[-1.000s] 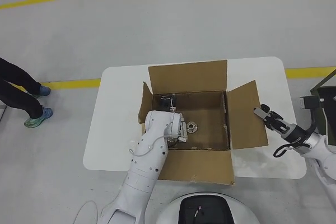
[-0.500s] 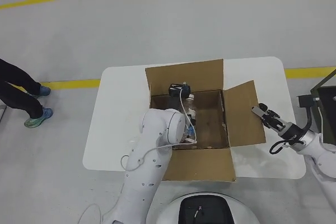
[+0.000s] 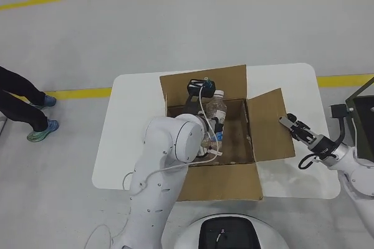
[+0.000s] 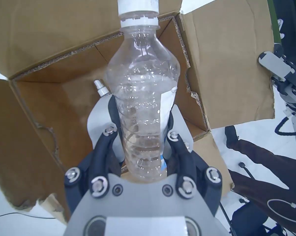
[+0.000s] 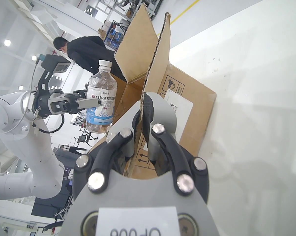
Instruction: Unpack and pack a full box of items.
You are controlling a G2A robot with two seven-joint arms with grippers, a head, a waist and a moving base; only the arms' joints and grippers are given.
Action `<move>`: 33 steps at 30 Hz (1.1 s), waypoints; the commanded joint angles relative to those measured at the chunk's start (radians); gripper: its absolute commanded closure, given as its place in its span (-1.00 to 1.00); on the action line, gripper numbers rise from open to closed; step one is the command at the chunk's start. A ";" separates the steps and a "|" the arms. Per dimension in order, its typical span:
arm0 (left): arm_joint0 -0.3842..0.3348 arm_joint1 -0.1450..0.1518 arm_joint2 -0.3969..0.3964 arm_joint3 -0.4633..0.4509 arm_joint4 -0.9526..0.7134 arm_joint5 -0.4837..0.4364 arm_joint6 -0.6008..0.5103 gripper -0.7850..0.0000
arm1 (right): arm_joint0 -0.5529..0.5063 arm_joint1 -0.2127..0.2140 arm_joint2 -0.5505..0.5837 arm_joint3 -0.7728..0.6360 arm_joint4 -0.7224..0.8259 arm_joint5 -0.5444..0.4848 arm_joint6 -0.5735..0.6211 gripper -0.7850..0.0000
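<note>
Item 1: box [image 3: 235, 134]. Brown cardboard, open, all four flaps folded out. It stands near the middle of the white surface [image 3: 131, 124].

Item 2: bottle [image 4: 140, 94]. Clear plastic with a white cap and a blue-and-white label, partly filled with clear liquid. It is held upright, cap uppermost, over the box opening on the side toward the box's far wall. From the right wrist its base looks level with or above the box rim.

Item 3: left fingers [image 4: 96, 120]. They are closed on the lower body of the bottle, one pad on each side, at label height over the box.

Item 4: right fingers [image 5: 165, 115]. They are pinched on the outer edge of the box's right flap [image 3: 271, 127], with the cardboard edge between the two pads. The flap is raised at a slant off the surface.

Item 5: spray top [image 4: 100, 88]. Small and white, seen inside the box just behind one left finger. The rest of that item is hidden.
</note>
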 commanded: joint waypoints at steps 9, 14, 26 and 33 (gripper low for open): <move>0.000 0.000 0.000 0.000 0.000 0.000 0.000 1.00 | -0.012 -0.001 0.019 -0.030 -0.001 0.045 -0.047 1.00; 0.018 0.006 -0.021 -0.040 0.001 -0.030 0.039 1.00 | -0.034 0.005 0.071 -0.039 -0.002 0.065 -0.043 1.00; -0.012 0.033 -0.154 -0.217 0.036 -0.046 0.000 1.00 | -0.071 0.013 0.144 -0.057 -0.019 0.080 -0.029 1.00; 0.048 0.070 -0.297 -0.277 0.127 -0.108 0.000 1.00 | -0.077 0.014 0.145 -0.058 -0.040 0.081 -0.026 0.88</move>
